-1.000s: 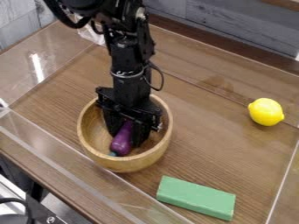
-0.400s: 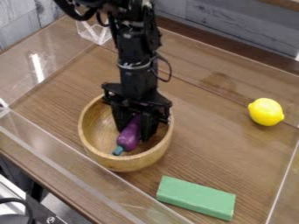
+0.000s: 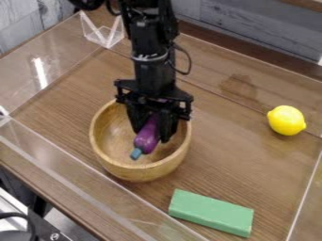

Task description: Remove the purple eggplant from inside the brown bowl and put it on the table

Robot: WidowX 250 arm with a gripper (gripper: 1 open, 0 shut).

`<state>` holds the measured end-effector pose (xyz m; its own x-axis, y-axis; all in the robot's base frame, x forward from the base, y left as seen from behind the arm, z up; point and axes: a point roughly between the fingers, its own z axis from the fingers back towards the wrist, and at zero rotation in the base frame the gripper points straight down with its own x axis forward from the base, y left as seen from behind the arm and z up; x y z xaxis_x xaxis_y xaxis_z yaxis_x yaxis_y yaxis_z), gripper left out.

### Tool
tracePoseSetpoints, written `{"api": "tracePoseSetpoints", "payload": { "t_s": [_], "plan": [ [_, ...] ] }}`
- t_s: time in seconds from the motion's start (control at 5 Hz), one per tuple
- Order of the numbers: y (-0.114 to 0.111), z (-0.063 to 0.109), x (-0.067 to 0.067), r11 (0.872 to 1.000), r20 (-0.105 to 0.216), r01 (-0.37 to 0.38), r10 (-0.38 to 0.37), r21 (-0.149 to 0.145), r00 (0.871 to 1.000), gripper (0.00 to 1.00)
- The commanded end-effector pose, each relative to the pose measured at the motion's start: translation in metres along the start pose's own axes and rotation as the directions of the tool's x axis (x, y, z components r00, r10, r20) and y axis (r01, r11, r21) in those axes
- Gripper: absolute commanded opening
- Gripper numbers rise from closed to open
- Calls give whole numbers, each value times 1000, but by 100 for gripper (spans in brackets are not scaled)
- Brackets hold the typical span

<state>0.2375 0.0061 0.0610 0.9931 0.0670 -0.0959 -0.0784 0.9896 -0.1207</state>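
Observation:
The purple eggplant (image 3: 146, 137) hangs nearly upright, its teal stem end (image 3: 136, 153) pointing down into the brown bowl (image 3: 111, 162). My gripper (image 3: 151, 125) points straight down and is shut on the eggplant's upper part, holding it lifted above the bowl's floor, over the bowl's right half. The light-brown wooden bowl rests on the dark wood-grain table (image 3: 239, 113), left of centre. The black arm rises from the gripper toward the top of the view.
A yellow lemon (image 3: 285, 120) lies at the right edge of the table. A green rectangular block (image 3: 212, 212) sits near the front, right of the bowl. Clear acrylic walls (image 3: 38, 66) run along the table's edges.
The gripper has risen and shifted right with the eggplant in it, lifting the eggplant off the bowl's floor. The bowl appears to have shifted slightly to the right.

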Motion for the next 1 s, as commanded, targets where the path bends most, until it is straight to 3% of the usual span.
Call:
{"api": "tracePoseSetpoints", "payload": {
  "t_s": [0.0, 0.8],
  "plan": [
    [-7, 24, 8, 1000, 76, 10, -9, -8, 997, 0],
    [-29, 30, 7, 999, 83, 20, -17, -43, 996, 0]
  ]
}}
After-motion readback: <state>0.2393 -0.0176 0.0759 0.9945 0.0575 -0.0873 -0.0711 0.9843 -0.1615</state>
